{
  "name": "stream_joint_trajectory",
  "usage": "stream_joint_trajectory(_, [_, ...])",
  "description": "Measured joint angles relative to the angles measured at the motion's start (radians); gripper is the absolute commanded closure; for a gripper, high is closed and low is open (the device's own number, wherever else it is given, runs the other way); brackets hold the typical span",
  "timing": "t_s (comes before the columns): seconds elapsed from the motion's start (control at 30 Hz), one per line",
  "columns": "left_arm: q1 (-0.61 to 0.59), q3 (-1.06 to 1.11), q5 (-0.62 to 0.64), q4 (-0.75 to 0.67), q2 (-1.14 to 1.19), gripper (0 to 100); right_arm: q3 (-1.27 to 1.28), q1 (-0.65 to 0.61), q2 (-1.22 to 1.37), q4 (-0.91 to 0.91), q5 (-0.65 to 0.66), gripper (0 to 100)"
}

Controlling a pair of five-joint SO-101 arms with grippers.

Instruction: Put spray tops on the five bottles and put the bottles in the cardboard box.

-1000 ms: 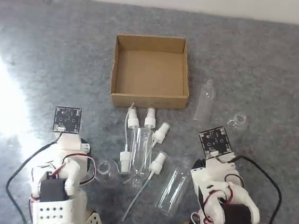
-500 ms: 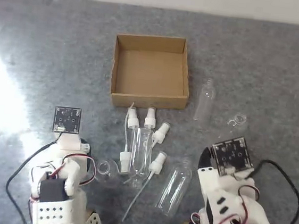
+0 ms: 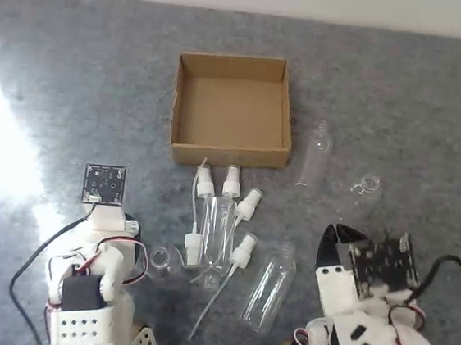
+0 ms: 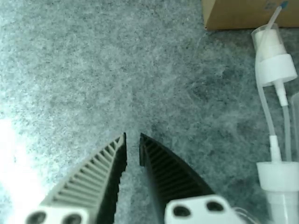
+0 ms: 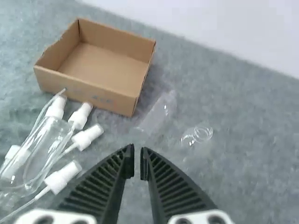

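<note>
Bottles, five of them and all clear, lie on the grey carpet (image 3: 77, 58) outside the cardboard box (image 3: 228, 153). The high view shows them all: the centre bottle (image 3: 219, 225) among the spray tops, the big bottle (image 3: 268, 290) lower and to its right, the small bottle (image 3: 163, 259) just beside the left arm (image 3: 90, 290), the slim bottle (image 3: 316, 153) to the right of the box, and the far-right bottle (image 3: 366, 186) near it, its open mouth showing.

White spray tops (image 3: 232, 182) also number five. Three sit in a loose row just in front of the box's front wall, and two lie lower, one on either side of the centre bottle, their thin dip tubes trailing.

The left gripper (image 4: 132, 136) hangs over bare carpet with its jaws almost together — only a thin slit between them — holding and touching nothing. The right gripper (image 5: 136, 149) is drawn in the same way, a narrow gap at the tips, with nothing in it, above carpet near the slim and far-right bottles.

The right wrist view takes in the whole open box, the slim bottle, the far-right bottle and the centre bottle. The left wrist view catches one corner of the box and two spray tops off to one side — no bottle clearly.
</note>
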Motion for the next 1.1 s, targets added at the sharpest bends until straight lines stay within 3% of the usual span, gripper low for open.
stream_joint_trajectory(0.2, [0.0,0.0,0.0,0.0,0.0,96,-0.18,0.002,0.183,0.075,-0.049,98.9])
stream_joint_trajectory(0.37, [0.0,0.0,0.0,0.0,0.0,96,-0.241,0.0,0.215,0.08,0.069,97.0])
stream_joint_trajectory(0.57, [0.0,0.0,0.0,0.0,0.0,96,-0.219,-0.002,0.218,0.081,0.14,72.2])
stream_joint_trajectory(0.67, [0.0,0.0,0.0,0.0,0.0,96,-0.187,0.034,0.219,0.081,0.117,65.6])
stream_joint_trajectory(0.87, [0.0,0.0,0.0,0.0,0.0,96,-0.163,0.207,0.222,0.081,0.123,68.2])
stream_joint_trajectory(1.1, [0.0,0.0,0.0,0.0,0.0,96,-0.06,0.239,0.416,-0.008,0.138,69.4])
